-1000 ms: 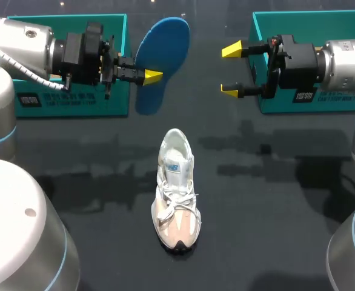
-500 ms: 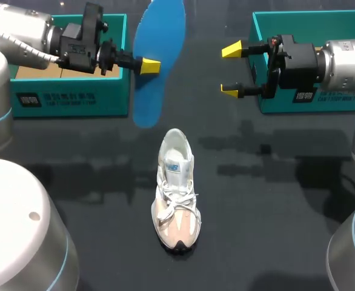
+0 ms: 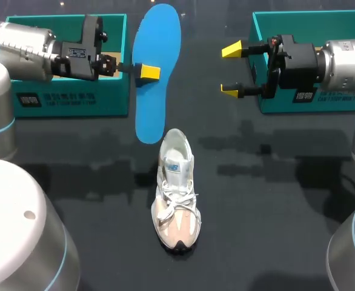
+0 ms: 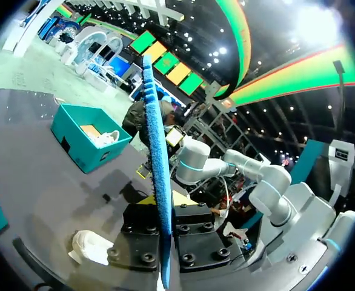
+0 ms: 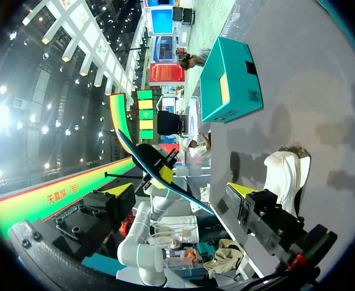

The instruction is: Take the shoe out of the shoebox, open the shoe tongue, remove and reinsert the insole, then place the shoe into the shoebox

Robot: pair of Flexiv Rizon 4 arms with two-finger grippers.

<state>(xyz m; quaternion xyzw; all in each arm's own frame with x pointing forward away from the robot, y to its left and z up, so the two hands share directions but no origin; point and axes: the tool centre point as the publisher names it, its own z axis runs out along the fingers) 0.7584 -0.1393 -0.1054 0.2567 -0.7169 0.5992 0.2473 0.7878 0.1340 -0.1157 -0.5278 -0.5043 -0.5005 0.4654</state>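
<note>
Left arm: comes in from the left, level over the teal cardboard shoebox on the left (image 3: 68,100). The left tool (image 3: 148,71) is pinching the flat blue foam insole (image 3: 157,73) at its edge, about midway along its length. One yellow tip shows on the near face, and the other finger is hidden behind the foam.

Left wrist view: you see the insole (image 4: 156,182) edge-on, a thin blue strip clamped between the two finger blocks of the left tool (image 4: 163,199).

Insole position, head view: broad face toward the camera, long axis running away from you. Its far end is level with the back walls of the boxes. Its near end is just beside the heel of the shoe. It is held clear of the desk (image 3: 268,200).

Shoe: the white and beige laced sneaker (image 3: 176,191) stands upright on its sole on the dark desk, outside both boxes. The toe points toward you and the heel opening toward the insole. It also shows in the right wrist view (image 5: 286,173), beyond one finger.

Right arm: comes in from the right, in front of the teal cardboard shoebox on the right (image 3: 286,103). The right tool (image 3: 231,70) is spread wide with nothing between the fingers, tips pointing toward the middle of the desk. It is well apart from the insole.

Right wrist view: the gap of the right tool (image 5: 180,189) looks across at the insole (image 5: 159,173) and the left shoebox (image 5: 229,82).
</note>
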